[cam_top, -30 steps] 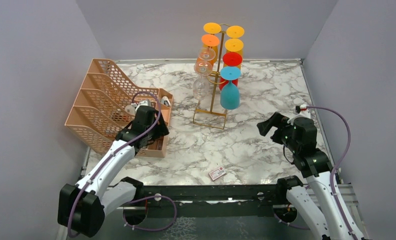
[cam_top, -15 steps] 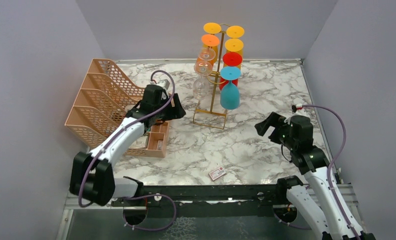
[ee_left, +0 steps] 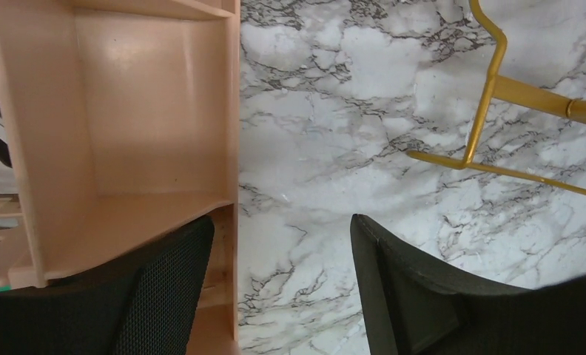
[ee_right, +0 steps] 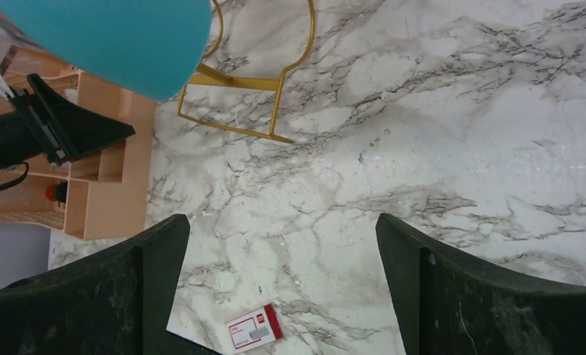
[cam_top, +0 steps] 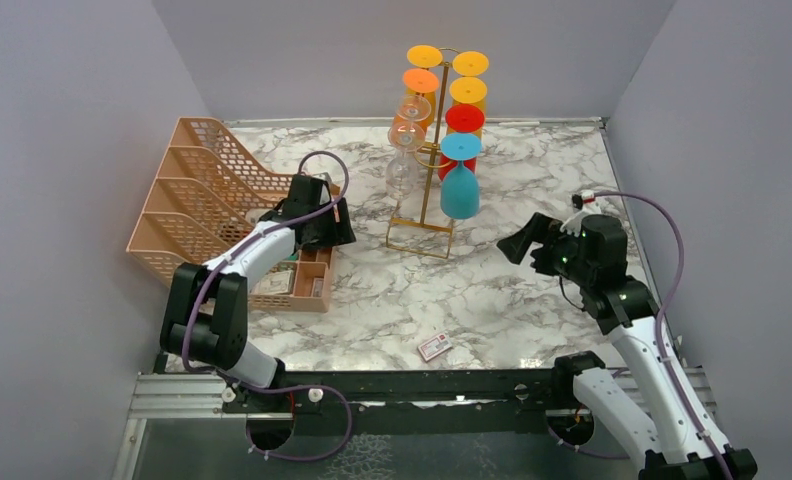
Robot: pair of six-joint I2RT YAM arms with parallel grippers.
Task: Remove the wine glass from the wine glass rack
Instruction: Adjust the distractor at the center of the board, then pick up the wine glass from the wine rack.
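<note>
The gold wire wine glass rack [cam_top: 434, 150] stands at the back middle of the table, its base frame also in the left wrist view [ee_left: 490, 103] and the right wrist view [ee_right: 275, 89]. Several upside-down wine glasses hang on it: orange, yellow, red, clear, and a blue glass [cam_top: 460, 185] lowest on the right, whose bowl shows in the right wrist view [ee_right: 120, 37]. My left gripper [cam_top: 340, 222] is open and empty beside the peach organiser, left of the rack. My right gripper [cam_top: 517, 245] is open and empty, right of the rack and apart from it.
A peach mesh tray organiser [cam_top: 207, 205] stands at the left, its corner between my left fingers' view [ee_left: 127, 133]. A small red-and-white card [cam_top: 434, 346] lies near the front edge, also in the right wrist view [ee_right: 251, 328]. Grey walls enclose the table.
My left gripper has swung up over the organiser toward the rack and then settled slightly lower. My right gripper has moved up and left toward the blue glass.
</note>
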